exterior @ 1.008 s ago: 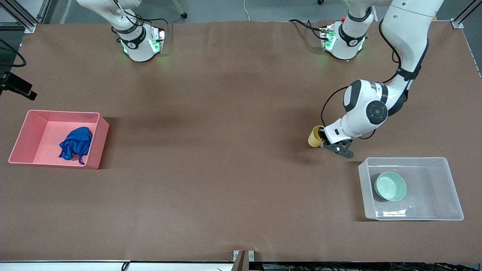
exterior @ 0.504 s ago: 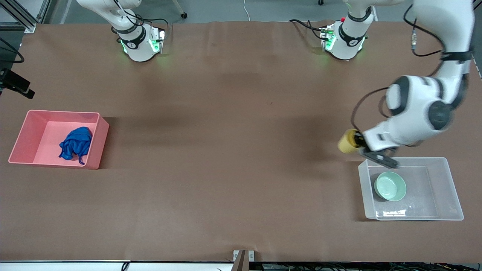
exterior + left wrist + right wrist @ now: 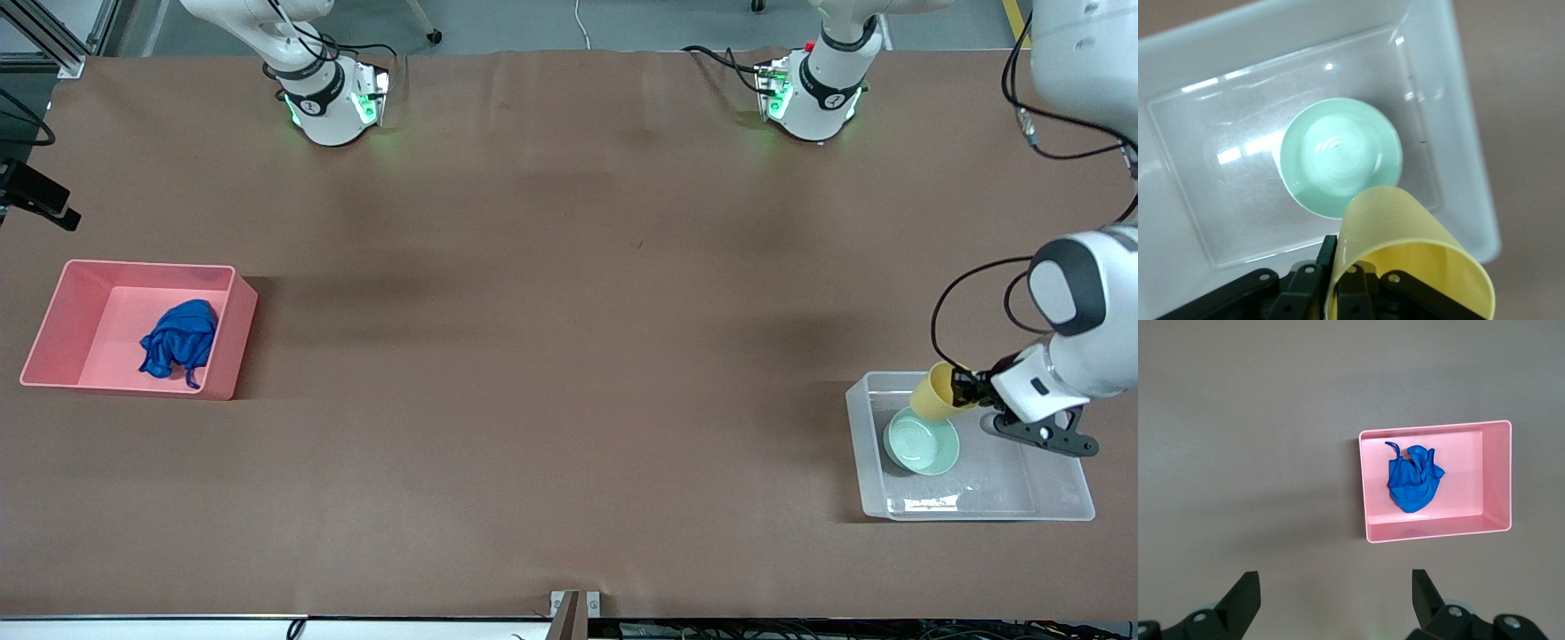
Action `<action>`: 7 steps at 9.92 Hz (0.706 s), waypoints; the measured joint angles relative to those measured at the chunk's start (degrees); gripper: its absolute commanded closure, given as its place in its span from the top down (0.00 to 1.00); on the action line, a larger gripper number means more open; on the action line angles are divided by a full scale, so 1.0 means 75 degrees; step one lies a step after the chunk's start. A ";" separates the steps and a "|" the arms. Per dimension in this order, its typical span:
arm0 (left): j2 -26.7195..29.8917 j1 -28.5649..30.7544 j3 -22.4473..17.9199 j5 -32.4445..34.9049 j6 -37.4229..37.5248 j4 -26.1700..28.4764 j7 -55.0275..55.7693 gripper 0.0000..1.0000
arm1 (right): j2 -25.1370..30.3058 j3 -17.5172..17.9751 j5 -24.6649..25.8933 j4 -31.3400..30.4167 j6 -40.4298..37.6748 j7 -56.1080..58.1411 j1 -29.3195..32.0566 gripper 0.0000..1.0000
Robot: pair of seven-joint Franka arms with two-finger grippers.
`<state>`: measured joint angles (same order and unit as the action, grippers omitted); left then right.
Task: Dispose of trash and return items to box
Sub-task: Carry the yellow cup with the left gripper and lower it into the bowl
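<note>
Trash (image 3: 179, 350) sits in the pink bin (image 3: 67, 298), mid-left of frame; bowl (image 3: 922, 442) in the box (image 3: 1062, 480), lower right. Your left gripper (image 3: 962, 388), jaws clenched on the cup (image 3: 932, 392), hangs over the box; only the release remains. Right gripper (image 3: 1335, 600) waits, jaws released.

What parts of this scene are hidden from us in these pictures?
- Front view: the yellow plastic cup covers the mint-green round bowl's rim, and the clear plastic tub holds only the bowl under the left gripper.
- Right wrist view: the right gripper is cut off by the picture's edge.
</note>
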<state>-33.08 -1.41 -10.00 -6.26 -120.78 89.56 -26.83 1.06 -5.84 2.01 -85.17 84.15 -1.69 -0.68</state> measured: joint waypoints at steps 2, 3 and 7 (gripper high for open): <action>-0.0668 0.0013 -0.0094 0.0000 -0.0243 -0.0174 0.0009 0.02 | 0.0000 -0.0002 0.0000 0.0000 -0.0021 0.0000 -0.0005 1.00; -0.0826 0.0018 -0.0109 0.0000 -0.0467 -0.0190 0.0023 0.07 | 0.0000 -0.0005 0.0000 0.0000 -0.0023 0.0001 -0.0006 1.00; -0.1034 0.0030 -0.0117 0.0000 -0.0840 -0.0285 0.0097 0.46 | 0.0000 -0.0007 0.0000 0.0001 -0.0036 0.0002 -0.0007 1.00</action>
<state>-40.83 -1.18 -10.88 -6.26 -127.08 87.42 -26.11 1.06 -5.90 2.01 -85.16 83.88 -1.68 -0.74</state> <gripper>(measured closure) 0.714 0.000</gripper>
